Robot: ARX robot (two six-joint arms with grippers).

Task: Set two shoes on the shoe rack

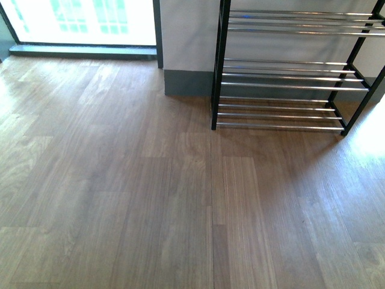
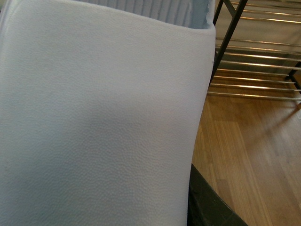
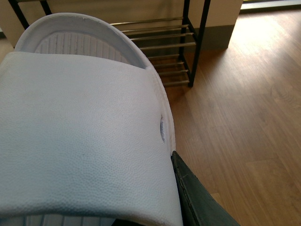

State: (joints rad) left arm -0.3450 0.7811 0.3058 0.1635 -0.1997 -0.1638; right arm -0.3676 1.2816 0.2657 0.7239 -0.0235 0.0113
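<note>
Both shoes are white slide sandals with pebbled straps. One white slide sandal (image 2: 99, 117) fills the left wrist view, and my left gripper (image 2: 174, 197) is shut on it, with one dark finger (image 2: 204, 207) showing at its edge. The other white slide sandal (image 3: 84, 136), with a ribbed footbed, is held in my right gripper (image 3: 174, 188), which is shut on it; one finger (image 3: 193, 197) presses its side. The shoe rack (image 1: 289, 75), black-framed with chrome rods, stands at the far right against the wall, its tiers bare. Neither arm nor sandal shows in the front view.
Wooden floor (image 1: 150, 198) stretches between me and the rack. A bright window (image 1: 84, 21) sits at the back left, next to a grey-skirted wall section (image 1: 186, 48). The rack also appears ahead in both wrist views, as the rack (image 2: 254, 66) and the rack (image 3: 160, 47).
</note>
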